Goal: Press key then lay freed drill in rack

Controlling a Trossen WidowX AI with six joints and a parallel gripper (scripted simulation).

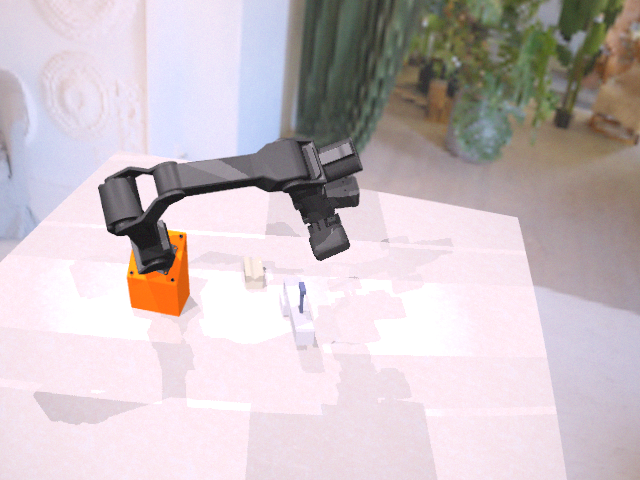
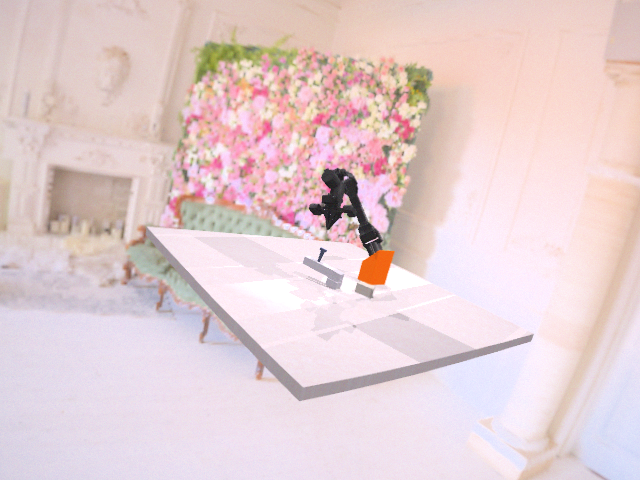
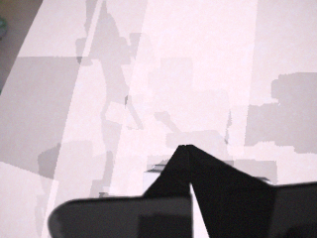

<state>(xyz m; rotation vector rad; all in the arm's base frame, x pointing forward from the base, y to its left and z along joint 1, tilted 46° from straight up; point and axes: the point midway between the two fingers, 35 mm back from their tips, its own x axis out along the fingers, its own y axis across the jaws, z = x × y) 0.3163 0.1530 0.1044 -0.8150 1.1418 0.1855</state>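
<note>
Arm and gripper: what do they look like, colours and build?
Dark grey, matte, boxy arm with cylindrical joint housings, mounted on an orange block base. The gripper is black, with two flat tapered fingers forming a wedge. No cables or markings show.

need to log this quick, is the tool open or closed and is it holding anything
Tool: closed, fingers together, holding nothing, above the table.

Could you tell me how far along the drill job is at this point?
Nothing is finished yet. The blue drill stands in its pale holder, and the beige rack beside it holds nothing. In hand: the gripper, fingers shut on nothing, hangs above the table, apart from the holder. Left: pressing the key, pulling the drill out and laying it in the rack.
</note>
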